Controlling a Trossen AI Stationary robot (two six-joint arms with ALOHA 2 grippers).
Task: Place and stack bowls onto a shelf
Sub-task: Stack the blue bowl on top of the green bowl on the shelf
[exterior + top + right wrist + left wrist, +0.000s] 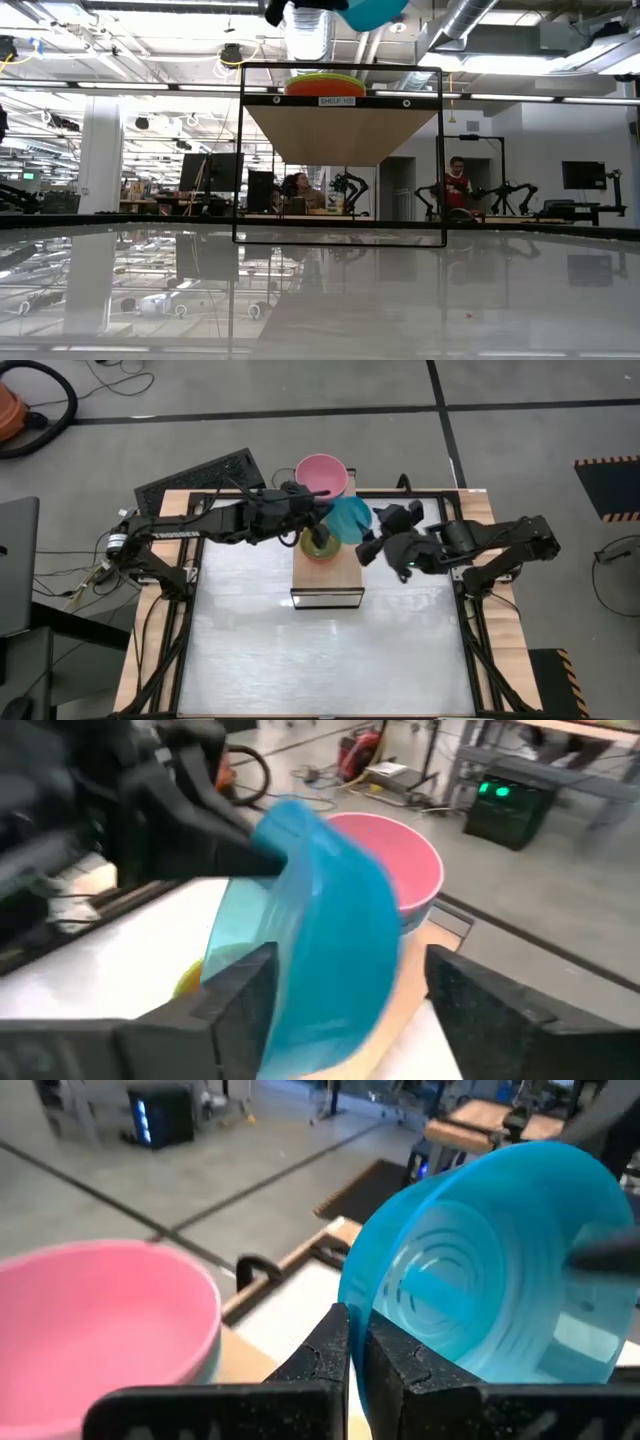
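Note:
My left gripper [324,520] is shut on a cyan bowl [350,518] above the far end of the shelf [330,582]. The bowl is tipped on its side. My right gripper [372,546] is open, with one finger on either side of the bowl's outer wall [320,950]; I cannot tell whether it touches the bowl. A stack of bowls with a green rim [320,548] rests on the shelf top and also shows in the low view [325,85]. A pink bowl [322,474] sits in another bowl on the far end of the shelf. My left gripper pinches the cyan bowl's rim [352,1295] between its two fingers [330,1345], one inside the bowl and one outside. The fingers come level from the table's left. The bowl is lifted clear above the shelf, tipped on its side, its hollow facing my left wrist.
The shelf is a raised platform in a dark frame [340,135] at the table's middle far side. A black keyboard-like mat [200,478] lies beyond the far left corner. The bare table top [320,660] stretches toward the near edge. People sit in the room behind.

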